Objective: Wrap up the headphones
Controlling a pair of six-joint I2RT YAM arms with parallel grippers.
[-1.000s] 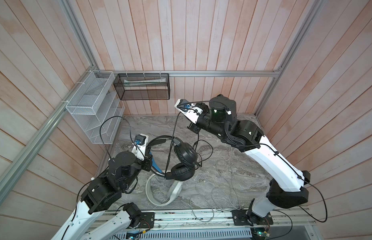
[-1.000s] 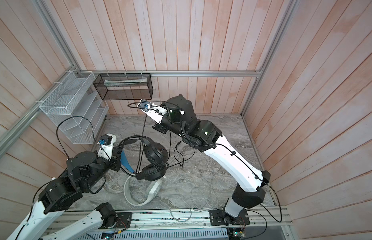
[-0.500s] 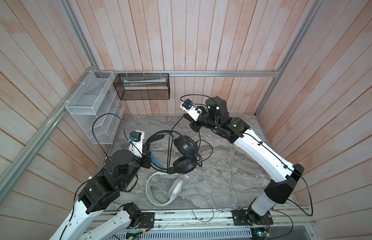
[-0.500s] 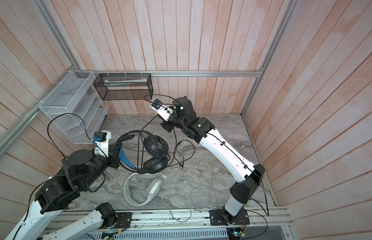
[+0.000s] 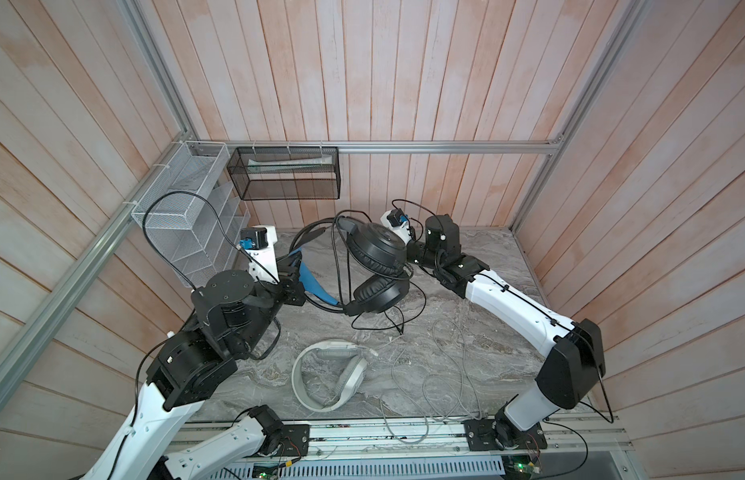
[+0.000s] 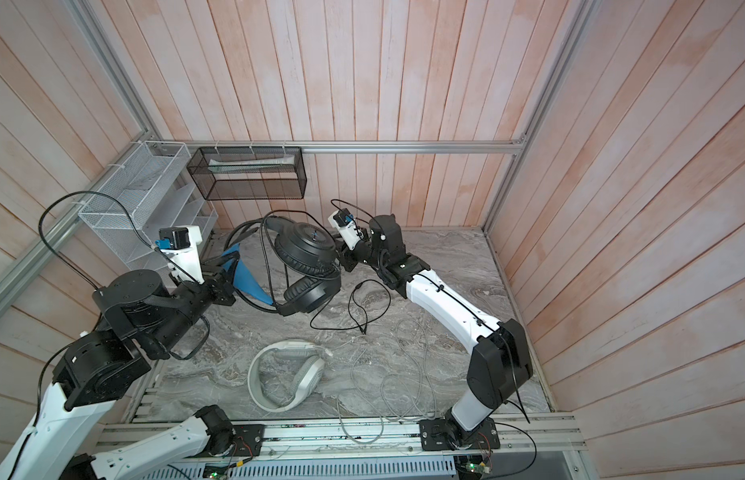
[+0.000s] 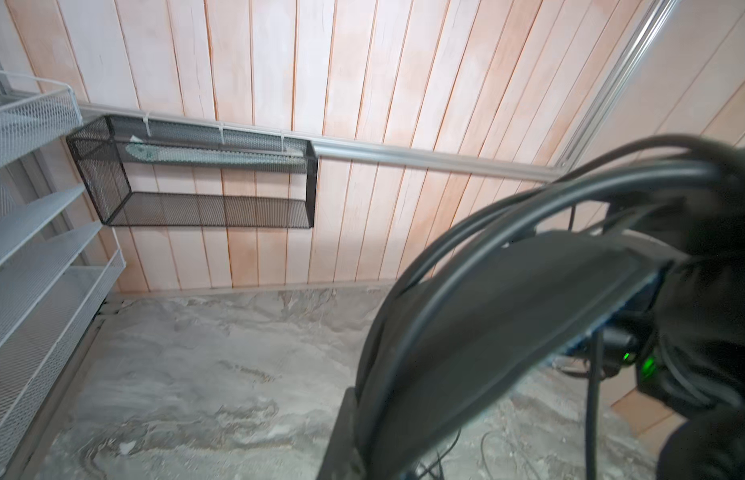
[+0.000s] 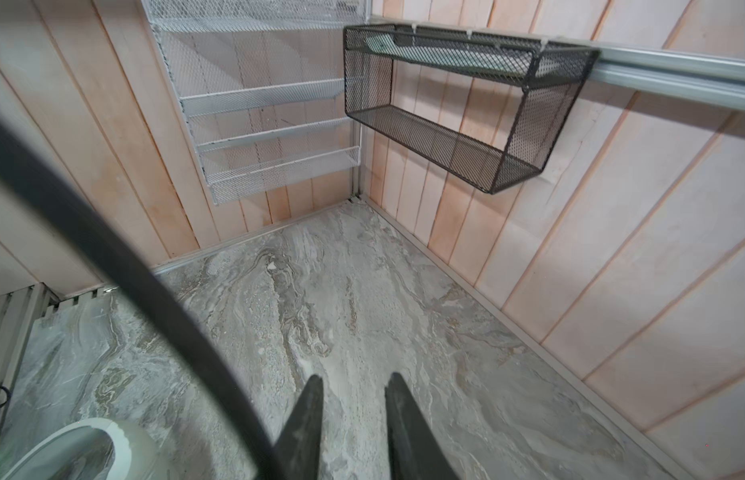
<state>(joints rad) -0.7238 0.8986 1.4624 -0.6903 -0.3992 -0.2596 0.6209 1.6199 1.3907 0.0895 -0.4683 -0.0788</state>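
Your right gripper [image 8: 354, 380] has dropped and opened empty, your left gripper [image 5: 295, 271] clamps the black blue-lined over-ear headphones [image 5: 377, 249]: mid-wrap, you'll likely regrasp the slack black cable [image 6: 364, 328].

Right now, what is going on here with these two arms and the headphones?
The left claw is shut on the headband of the black headphones and holds them up over the table. Their black cable is looped across them, with its end trailing on the table. The right claw is open and empty, close beside them. The white headphones lie flat near the front, their grey cable loose beside them.
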